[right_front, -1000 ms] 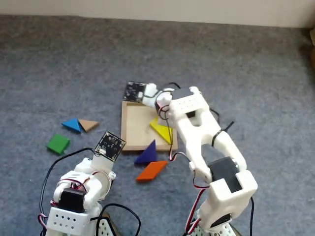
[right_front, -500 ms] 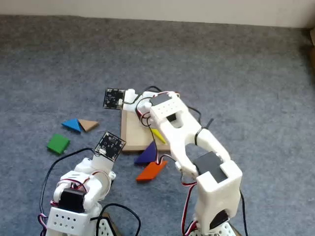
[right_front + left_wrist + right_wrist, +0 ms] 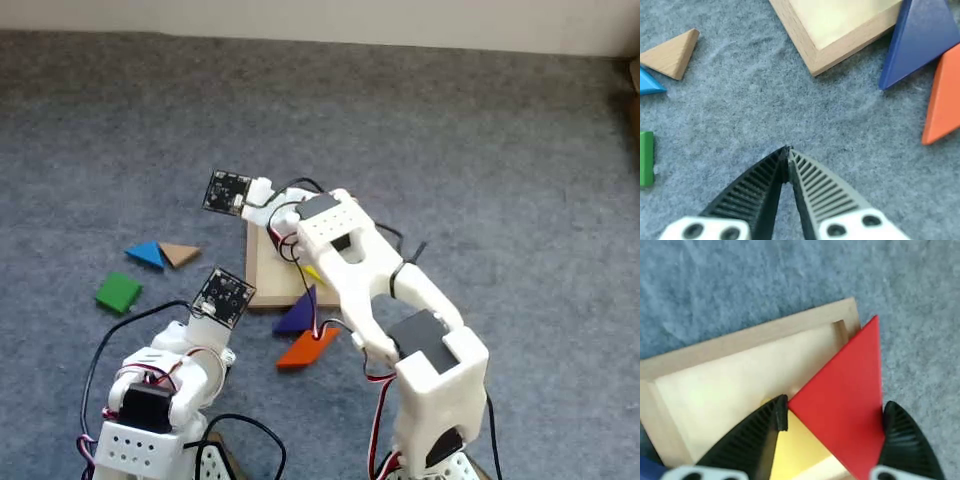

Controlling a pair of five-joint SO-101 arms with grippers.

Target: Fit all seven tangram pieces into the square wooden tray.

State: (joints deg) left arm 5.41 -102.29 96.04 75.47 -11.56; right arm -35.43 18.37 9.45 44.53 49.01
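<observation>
Grey carpet carried the tray; right jaws gripped the red triangle, tip overhanging the rim; left jaws closed, empty.

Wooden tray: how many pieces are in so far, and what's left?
Done: one yellow triangle lies in the tray. In hand: the right gripper holds the red triangle over a tray corner. Left: the dark blue triangle, orange parallelogram, light blue triangle, tan triangle and green square are outside it on the carpet; the left gripper is shut, holding nothing.
</observation>
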